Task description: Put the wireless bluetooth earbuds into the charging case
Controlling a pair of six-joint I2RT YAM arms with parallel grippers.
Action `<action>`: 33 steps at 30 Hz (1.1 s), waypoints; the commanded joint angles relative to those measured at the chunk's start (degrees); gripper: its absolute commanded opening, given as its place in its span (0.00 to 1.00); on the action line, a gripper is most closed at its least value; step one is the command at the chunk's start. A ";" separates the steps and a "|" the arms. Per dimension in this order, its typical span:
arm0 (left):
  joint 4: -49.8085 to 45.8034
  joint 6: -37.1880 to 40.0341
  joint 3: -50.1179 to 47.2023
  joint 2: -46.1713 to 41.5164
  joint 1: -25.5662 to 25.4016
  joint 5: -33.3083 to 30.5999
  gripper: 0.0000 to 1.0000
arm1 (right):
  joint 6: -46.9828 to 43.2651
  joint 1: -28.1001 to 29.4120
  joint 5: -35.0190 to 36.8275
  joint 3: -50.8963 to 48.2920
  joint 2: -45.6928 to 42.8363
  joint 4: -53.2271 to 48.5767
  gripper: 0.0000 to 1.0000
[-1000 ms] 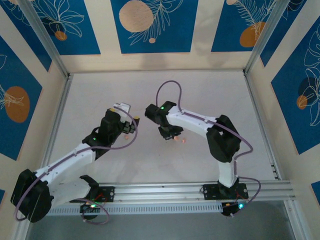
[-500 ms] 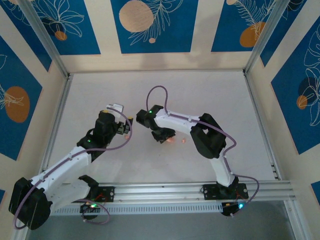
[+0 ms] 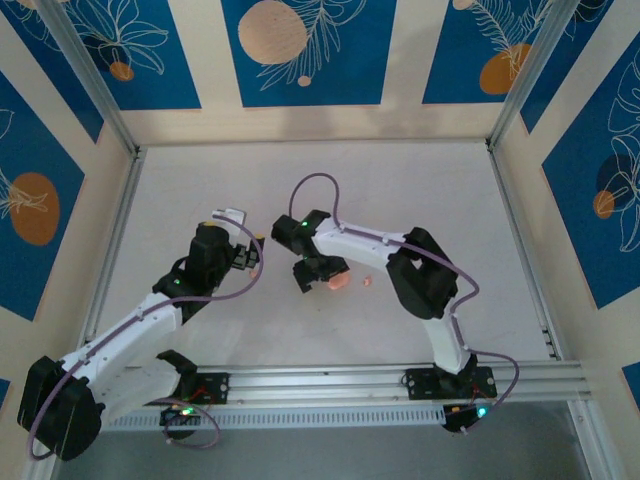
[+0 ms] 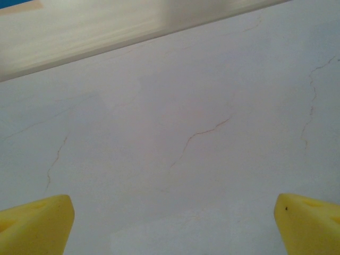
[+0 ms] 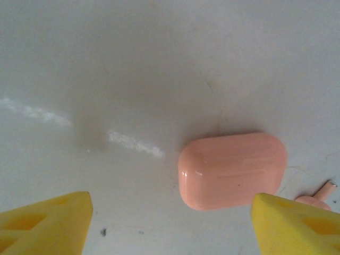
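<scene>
The right hand (image 5: 170, 212) hovers low over the pale tabletop (image 5: 106, 64), its two yellow wedge-shaped fingers (image 5: 48, 223) spread apart with nothing clamped between them. The charging case (image 5: 232, 170) lies flat on the tabletop just ahead of the fingertips, well toward the finger on the right of the wrist view and clear of both. It is a salmon-pink rounded block of glossy plastic, smooth enough to carry a small highlight, and its lid appears shut. One earbud (image 5: 323, 188), a tiny pink piece with a short stem, lies loose just beside the case and close to that same finger. The left hand (image 4: 172, 226) hangs off to the side over bare tabletop, its yellow fingers also wide apart and empty; the surface under it is matte white with fine hairline cracks. The likely troubles from here: the slick, rounded case could skid or spin away on the smooth tabletop if a finger pushes it off-centre; the nearby finger could knock or pin the earbud when it comes down; and with the lid apparently closed, nothing can go in until it is opened, a fiddly job for blunt fingers on so small a part.
</scene>
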 commanded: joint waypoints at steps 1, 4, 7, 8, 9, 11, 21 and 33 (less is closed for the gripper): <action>-0.41 -0.55 -0.48 -0.48 0.79 1.13 0.96 | -1.74 -5.02 -9.25 -2.82 -5.51 2.43 0.82; -0.58 -0.81 -0.46 -0.57 0.88 1.32 0.96 | -4.00 -8.58 -14.37 -5.35 -6.77 4.03 0.84; -0.80 -0.90 -0.38 -0.57 0.88 1.16 0.96 | -6.23 -10.58 -17.32 -6.51 -6.38 4.33 0.85; -1.01 -0.90 -0.31 -0.63 0.89 1.10 0.96 | -6.60 -10.87 -17.87 -6.77 -6.07 4.39 0.85; -1.13 -0.90 -0.29 -0.64 0.88 1.00 0.96 | -6.90 -11.24 -18.71 -7.17 -5.91 4.78 0.86; -1.12 -0.90 -0.23 -0.56 0.88 1.00 0.96 | -7.19 -11.71 -20.23 -7.55 -5.32 5.11 0.86; -1.88 -0.91 0.56 -0.45 0.88 1.00 0.96 | -7.70 -11.98 -16.69 -7.29 -0.87 4.33 0.86; -2.34 -1.26 0.59 -0.30 0.88 1.09 0.96 | -7.19 -11.39 -15.40 -8.40 1.25 6.04 0.67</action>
